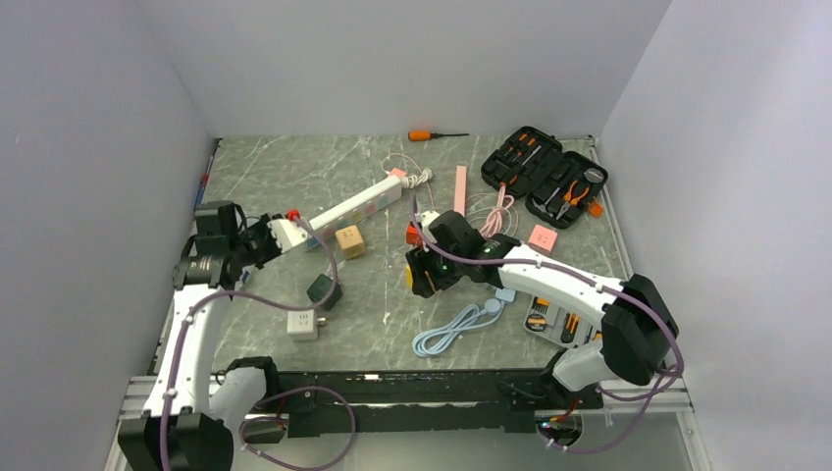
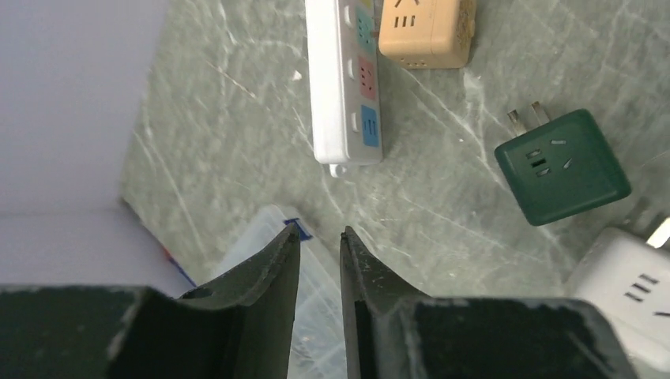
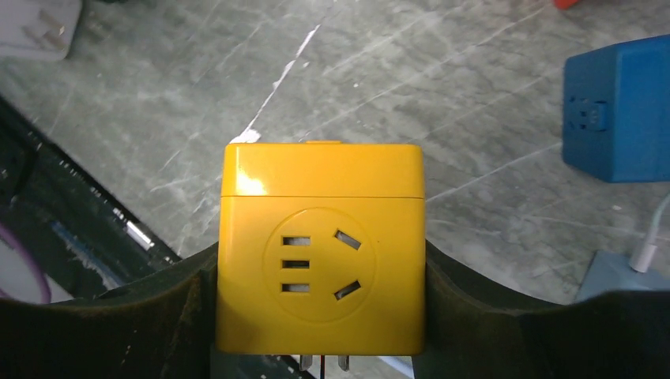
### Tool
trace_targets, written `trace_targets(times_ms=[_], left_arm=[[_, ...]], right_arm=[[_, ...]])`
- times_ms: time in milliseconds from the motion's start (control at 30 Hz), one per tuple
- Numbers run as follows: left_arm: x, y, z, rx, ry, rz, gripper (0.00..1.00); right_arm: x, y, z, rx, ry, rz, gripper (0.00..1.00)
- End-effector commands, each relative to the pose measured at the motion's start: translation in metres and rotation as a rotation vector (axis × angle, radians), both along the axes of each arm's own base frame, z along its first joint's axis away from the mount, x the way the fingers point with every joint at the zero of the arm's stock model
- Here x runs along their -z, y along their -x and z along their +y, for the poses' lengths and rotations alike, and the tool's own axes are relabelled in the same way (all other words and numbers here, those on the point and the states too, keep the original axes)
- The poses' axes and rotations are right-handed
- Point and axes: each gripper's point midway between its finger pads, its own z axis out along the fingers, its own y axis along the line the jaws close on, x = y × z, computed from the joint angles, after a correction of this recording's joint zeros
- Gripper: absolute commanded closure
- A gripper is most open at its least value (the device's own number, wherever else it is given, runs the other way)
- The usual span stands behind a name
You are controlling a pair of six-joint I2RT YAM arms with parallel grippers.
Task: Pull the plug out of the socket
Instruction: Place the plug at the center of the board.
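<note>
My right gripper (image 3: 320, 316) is shut on a yellow cube plug (image 3: 320, 245). Its socket face points at the camera and its metal prongs (image 3: 341, 362) show bare at the bottom, above the table. In the top view this gripper (image 1: 424, 270) hangs mid-table, well apart from the white power strip (image 1: 343, 208). The strip's near end (image 2: 344, 150) lies ahead of my left gripper (image 2: 318, 230). Its jaws stand only a narrow gap apart with nothing between them, and they do not touch the strip.
A tan cube (image 2: 423, 31) sits against the strip. Dark green (image 2: 562, 167) and white (image 2: 624, 284) cubes lie nearby, and a blue cube (image 3: 620, 110) lies near the right gripper. A clear plastic box (image 2: 316, 316) is under the left fingers. A light-blue cable (image 1: 451, 329) and open toolbox (image 1: 545, 177) lie right.
</note>
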Motion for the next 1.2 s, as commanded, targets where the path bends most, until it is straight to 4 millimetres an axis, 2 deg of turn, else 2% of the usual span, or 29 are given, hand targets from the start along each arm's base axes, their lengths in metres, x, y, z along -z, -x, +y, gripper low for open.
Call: trace_targets(times_ms=[0, 133, 233, 367, 433, 500, 600, 700, 900, 1100, 1167], left_arm=[[-0.008, -0.002, 0.008, -0.208, 0.15, 0.147, 0.68], [0.001, -0.008, 0.014, -0.333, 0.207, 0.279, 0.58], [0.015, -0.01, 0.019, -0.408, 0.22, 0.381, 0.42], [0.034, -0.011, 0.023, -0.487, 0.24, 0.476, 0.28], [0.039, -0.011, 0.023, -0.511, 0.252, 0.509, 0.13], [0.042, -0.012, 0.023, -0.532, 0.266, 0.536, 0.03], [0.042, -0.014, 0.023, -0.561, 0.299, 0.56, 0.01], [0.041, -0.016, 0.023, -0.587, 0.326, 0.585, 0.01], [0.044, -0.013, 0.026, -0.612, 0.342, 0.616, 0.01], [0.046, -0.007, 0.033, -0.624, 0.333, 0.604, 0.01], [0.045, -0.006, 0.033, -0.628, 0.342, 0.613, 0.01]], right_arm=[[-0.023, -0.036, 0.007, 0.097, -0.013, -0.105, 1.0], [-0.014, -0.05, 0.002, 0.164, 0.04, -0.123, 1.0], [-0.005, -0.059, -0.004, 0.209, 0.085, -0.137, 1.0], [0.011, -0.067, -0.01, 0.247, 0.151, -0.141, 1.0], [0.018, -0.071, -0.014, 0.27, 0.18, -0.143, 1.0], [0.025, -0.075, -0.019, 0.296, 0.201, -0.147, 1.0], [0.034, -0.08, -0.024, 0.336, 0.209, -0.149, 1.0], [0.041, -0.086, -0.026, 0.371, 0.208, -0.155, 0.94], [0.058, -0.099, -0.026, 0.422, 0.233, -0.169, 0.66], [0.065, -0.109, -0.025, 0.452, 0.245, -0.18, 0.18], [0.062, -0.111, -0.023, 0.449, 0.232, -0.185, 0.1]])
